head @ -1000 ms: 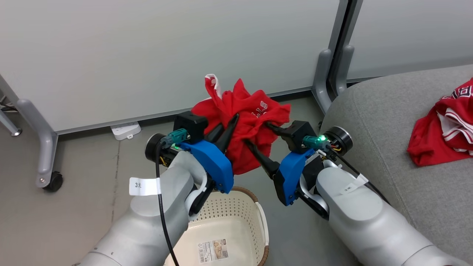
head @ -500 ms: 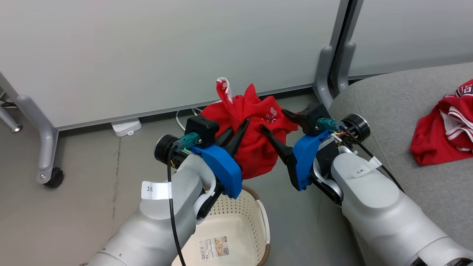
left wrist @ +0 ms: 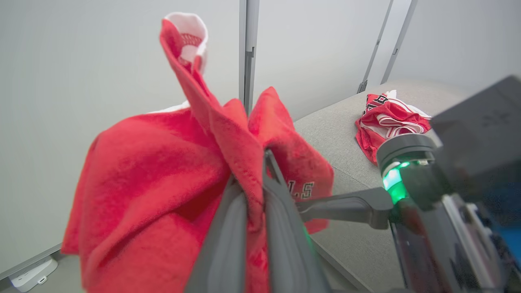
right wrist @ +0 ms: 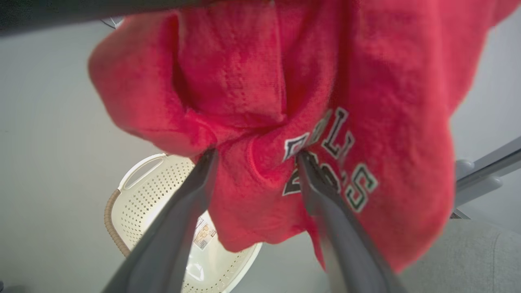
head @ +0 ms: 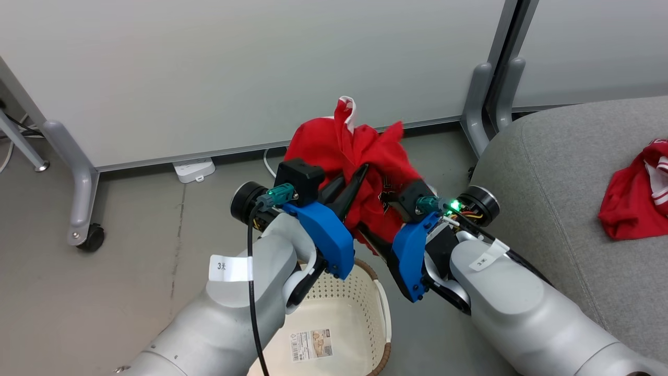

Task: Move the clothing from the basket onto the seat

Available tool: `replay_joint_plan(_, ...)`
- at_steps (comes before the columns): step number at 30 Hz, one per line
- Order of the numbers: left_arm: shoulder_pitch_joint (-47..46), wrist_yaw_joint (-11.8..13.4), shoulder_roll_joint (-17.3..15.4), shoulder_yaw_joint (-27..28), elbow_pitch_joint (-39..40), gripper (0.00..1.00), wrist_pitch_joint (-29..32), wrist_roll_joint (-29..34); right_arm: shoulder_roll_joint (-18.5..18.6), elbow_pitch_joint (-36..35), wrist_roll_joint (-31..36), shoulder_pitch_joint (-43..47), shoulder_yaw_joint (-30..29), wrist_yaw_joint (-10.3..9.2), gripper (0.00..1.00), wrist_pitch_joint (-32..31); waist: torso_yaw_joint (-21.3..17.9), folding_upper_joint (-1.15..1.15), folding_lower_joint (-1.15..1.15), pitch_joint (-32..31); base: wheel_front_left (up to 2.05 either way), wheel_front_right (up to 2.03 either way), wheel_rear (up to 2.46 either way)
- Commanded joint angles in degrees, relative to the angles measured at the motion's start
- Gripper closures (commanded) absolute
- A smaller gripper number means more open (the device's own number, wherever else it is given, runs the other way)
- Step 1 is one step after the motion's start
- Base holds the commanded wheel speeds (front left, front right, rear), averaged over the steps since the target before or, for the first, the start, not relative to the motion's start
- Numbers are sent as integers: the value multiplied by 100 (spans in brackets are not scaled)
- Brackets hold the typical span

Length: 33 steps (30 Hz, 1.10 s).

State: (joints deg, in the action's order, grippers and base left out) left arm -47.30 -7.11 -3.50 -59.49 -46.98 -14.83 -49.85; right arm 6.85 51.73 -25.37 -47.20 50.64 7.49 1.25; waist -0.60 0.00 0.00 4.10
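A red garment with black-and-white lettering hangs in the air beyond the basket, with my left gripper shut on a fold of it. The left wrist view shows the fabric pinched in that gripper. My right gripper is open, and in its wrist view the gripper straddles the lower fabric. A second red garment with white stripes lies crumpled on the grey seat.
The cream basket stands on the floor below my arms, with a label on its bottom. Pale partition panels on grey wheeled feet stand behind. A white power strip lies at the panel's base.
The head view has shifted. My right gripper has closed in on the hanging garment, and its open fingers now sit in the lower folds. The left grip is unchanged.
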Motion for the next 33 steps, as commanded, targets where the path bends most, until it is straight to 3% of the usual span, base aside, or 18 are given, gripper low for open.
replay_joint_plan(1,-90,-42,-29,-3,16,100,-37,-11,56,-46,-86,44,80,1,0,24,-5,0,0,-2,0,0,0)
replay_joint_plan(5,-67,-47,-23,-30,39,100,-38,-59,33,-35,-278,-73,178,1,0,158,-27,0,0,-8,0,0,0)
replay_joint_plan(18,43,-49,26,-222,448,100,93,-513,-369,562,-975,-367,-260,1,0,609,22,0,0,-21,0,0,0)
replay_joint_plan(19,44,-49,26,-247,462,100,98,-521,-380,591,-1003,-386,-236,1,37,625,29,0,0,-23,0,0,0)
replay_joint_plan(20,44,-49,22,-271,474,100,101,-548,-391,594,-1004,-417,-202,1,91,692,36,0,0,-25,0,0,0)
replay_joint_plan(21,44,-49,13,-292,480,100,101,-565,-397,606,-1006,-449,-165,1,100,747,42,0,0,-28,0,0,0)
replay_joint_plan(33,35,-49,-134,-318,343,100,32,-648,-403,848,-1196,-460,180,1,100,1053,-72,0,0,-92,0,0,0)
